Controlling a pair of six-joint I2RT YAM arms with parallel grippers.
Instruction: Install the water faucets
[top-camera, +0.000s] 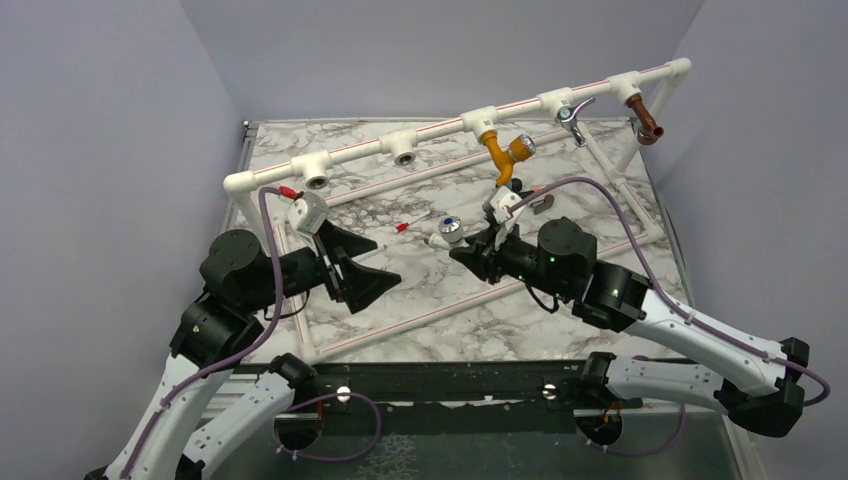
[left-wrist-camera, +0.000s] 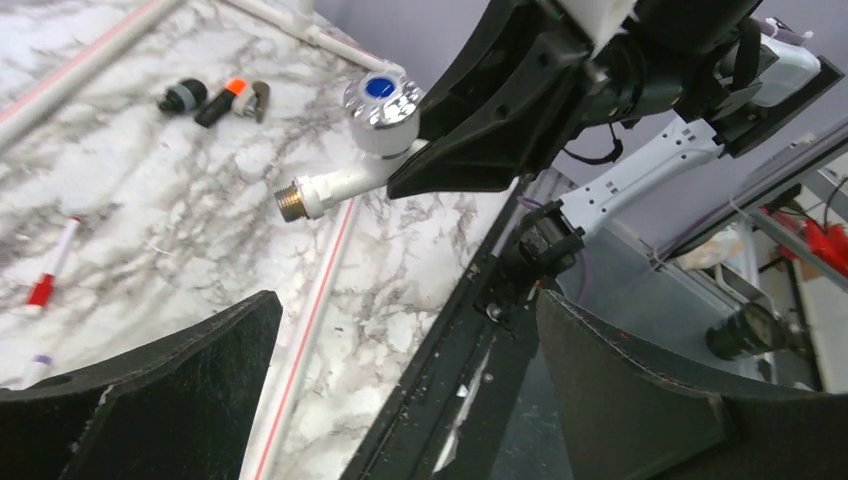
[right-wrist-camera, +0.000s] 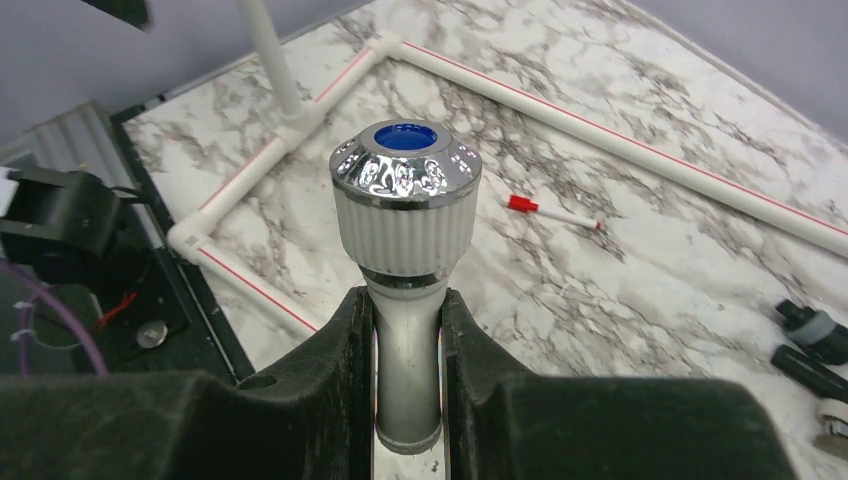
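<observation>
Right gripper pinches the white faucet by its stem, mid-frame above the marble table; left gripper is spread. Such a narrow hold may let it swivel, cross-threading at an empty socket.

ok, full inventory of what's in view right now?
white faucet: 1, white, chrome knob with blue cap, held above the table
mustard-yellow faucet: 1, mounted on the frame rail
chrome-levered faucet: 1, mounted right of it
brown faucet: 1, mounted furthest right
black-and-orange faucet: 1, lying on the table
black fitting: 1, beside it
pens: 2, one white and red, one white and purple, on the table
pipe frame: 1, white, two left sockets empty
table: 1, marble
left arm: jaws open, empty
right arm: jaws shut on the white faucet
</observation>
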